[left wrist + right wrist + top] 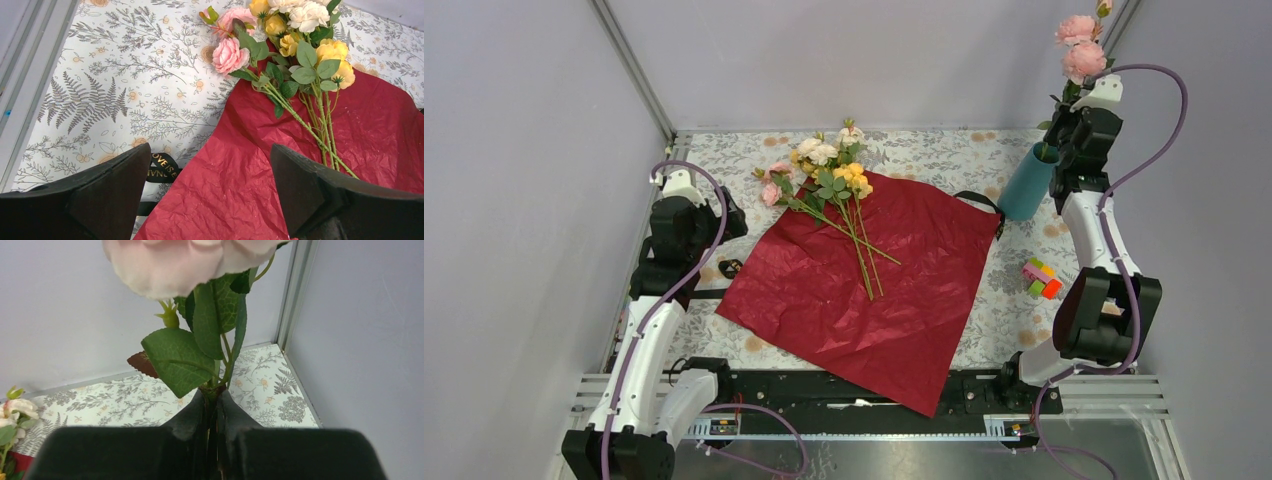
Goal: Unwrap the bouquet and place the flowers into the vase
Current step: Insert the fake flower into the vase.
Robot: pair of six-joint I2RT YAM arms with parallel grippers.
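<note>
— How far along are you?
— The red paper point(864, 290) lies unwrapped, flat. My right claw point(212, 397) is pinched tight on one pink rose stem point(1084, 60), upright in the teal vase point(1027, 182) at the far right.
— And the rest?
— The other flowers point(829, 175) lie on the paper, waiting. My left claw point(210, 150) gapes wide, empty.

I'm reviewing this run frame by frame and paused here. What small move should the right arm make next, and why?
Probably open the right gripper. It is shut on the stem of a pink flower, held upright with its lower end down inside the vase. The other flowers lie on the red paper.
</note>
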